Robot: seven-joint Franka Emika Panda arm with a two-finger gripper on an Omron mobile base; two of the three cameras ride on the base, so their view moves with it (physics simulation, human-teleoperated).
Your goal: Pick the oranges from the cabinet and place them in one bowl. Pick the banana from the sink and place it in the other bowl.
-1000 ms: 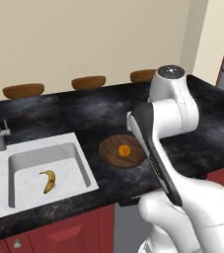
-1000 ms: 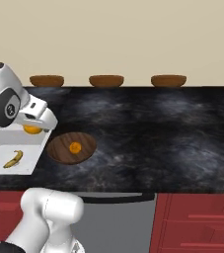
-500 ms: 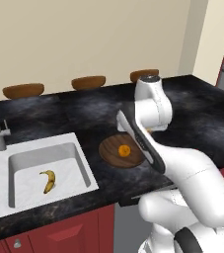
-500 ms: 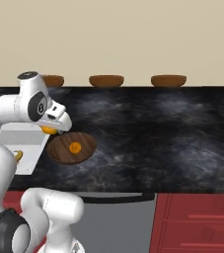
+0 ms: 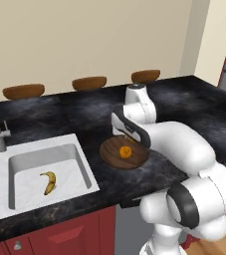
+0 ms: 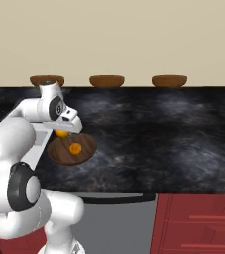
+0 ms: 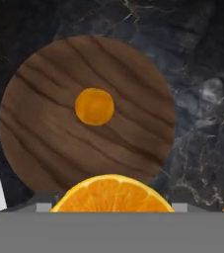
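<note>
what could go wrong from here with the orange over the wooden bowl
The held orange hangs above the near rim of the wooden bowl, not its middle; released here, it might clip the rim and roll onto the counter. It could also knock the orange already inside.

Three brown stool tops (image 5: 88,82) behind black marbled counter (image 6: 163,134), red drawers (image 6: 198,223) below.

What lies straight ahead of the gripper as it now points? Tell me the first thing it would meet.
The gripper, holding an orange, points down at the wooden bowl. It would probably meet the near part of the bowl first, though depth is hard to judge.
</note>
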